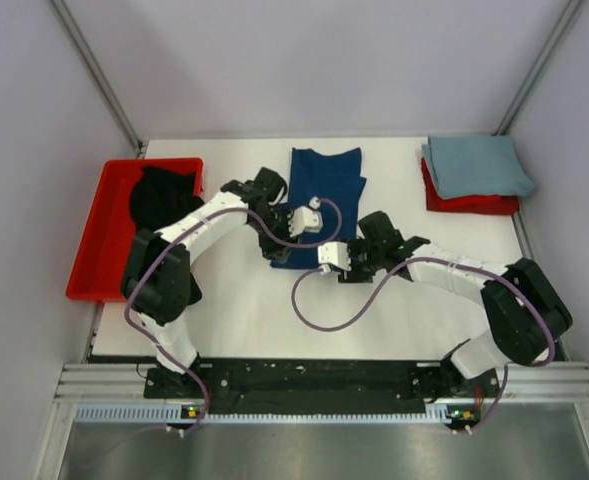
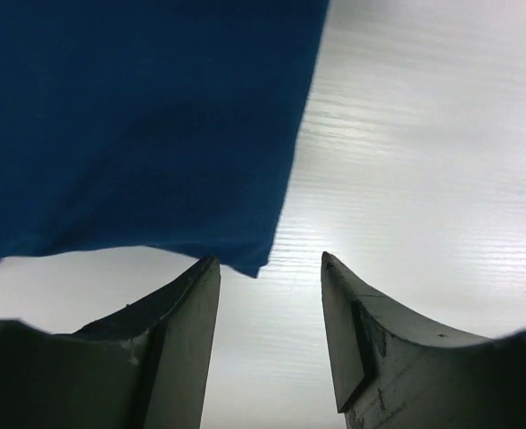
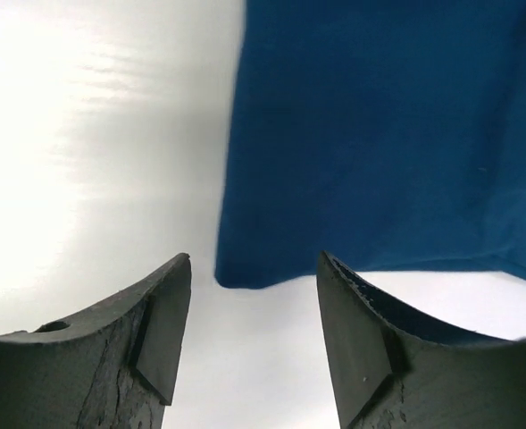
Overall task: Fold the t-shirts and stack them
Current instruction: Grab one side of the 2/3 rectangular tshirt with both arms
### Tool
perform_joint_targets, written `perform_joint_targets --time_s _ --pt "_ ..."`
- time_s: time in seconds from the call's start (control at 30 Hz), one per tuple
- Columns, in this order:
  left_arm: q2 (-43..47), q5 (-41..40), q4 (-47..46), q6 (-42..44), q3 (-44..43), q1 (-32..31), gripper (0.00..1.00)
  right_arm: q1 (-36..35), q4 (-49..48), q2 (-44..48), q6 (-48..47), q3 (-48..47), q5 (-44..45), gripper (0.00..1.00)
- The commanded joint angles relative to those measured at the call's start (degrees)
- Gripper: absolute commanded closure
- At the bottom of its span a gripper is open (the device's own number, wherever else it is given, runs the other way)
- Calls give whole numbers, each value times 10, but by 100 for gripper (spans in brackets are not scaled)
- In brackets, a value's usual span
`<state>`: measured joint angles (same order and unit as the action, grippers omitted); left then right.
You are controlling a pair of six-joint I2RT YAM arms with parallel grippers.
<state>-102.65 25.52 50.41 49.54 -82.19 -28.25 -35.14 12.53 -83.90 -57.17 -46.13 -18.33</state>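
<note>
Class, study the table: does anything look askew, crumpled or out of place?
The black t-shirt lies bunched, unfolded, in the red tray at left. At far right, the folded pale grey-blue t-shirt sits slightly askew on a red layer whose edge shows beneath it.

Folded shirt (image 1: pixel 319 195) mid-tabletop (image 1: pixel 244 310); my left end effector (image 2: pixel 270 268) just before one near corner, my right end effector (image 3: pixel 254 264) before other. Tray (image 1: pixel 92 250) at left edge, second shirt (image 1: pixel 164 195) in it. Third shirt (image 1: pixel 474 165) at far right corner, atop folded cloth (image 1: pixel 469 205).
</note>
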Motion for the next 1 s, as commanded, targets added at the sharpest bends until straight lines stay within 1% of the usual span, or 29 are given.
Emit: perform_joint_targets --time_s 0.0,0.13,0.2,0.3,0.33,0.4,0.53,0.63,0.67,0.7,0.77,0.8,0.87,0.97 --pt "-2 -19 -47 43 61 -36 46 -28 -12 -46 -23 -20 27 42" --pt "-15 -79 -95 38 98 -42 44 -31 -19 -79 -13 -26 62 44" --pt "-23 -103 -112 32 105 -44 44 -31 -22 -90 -9 -28 89 47" --pt "-35 -122 -107 33 108 -56 44 -30 -27 -101 -5 -29 103 58" --pt "-40 -123 -103 35 111 -59 44 -31 -29 -104 3 -31 106 66" --pt "-50 -124 -95 42 117 -67 44 -31 -30 -112 17 -37 114 76" --pt "-75 -132 -61 47 117 -75 45 -30 -30 -116 26 -41 137 88" --pt "-82 -148 -71 44 121 -75 46 -30 -30 -115 32 -45 139 97" --pt "-83 -157 -81 40 125 -75 50 -30 -30 -112 33 -44 138 100" --pt "-83 -165 -88 35 124 -75 62 -30 -24 -109 34 -44 137 100" --pt "-84 -177 -86 20 114 -75 96 -31 -9 -95 34 -43 129 100" --pt "-79 -180 -82 12 111 -75 100 -31 0 -86 36 -43 126 100" --pt "-58 -184 -74 0 114 -74 100 -40 22 -58 39 -44 124 100" --pt "-3 -184 -48 -15 132 -73 100 -64 76 8 44 -42 117 100"
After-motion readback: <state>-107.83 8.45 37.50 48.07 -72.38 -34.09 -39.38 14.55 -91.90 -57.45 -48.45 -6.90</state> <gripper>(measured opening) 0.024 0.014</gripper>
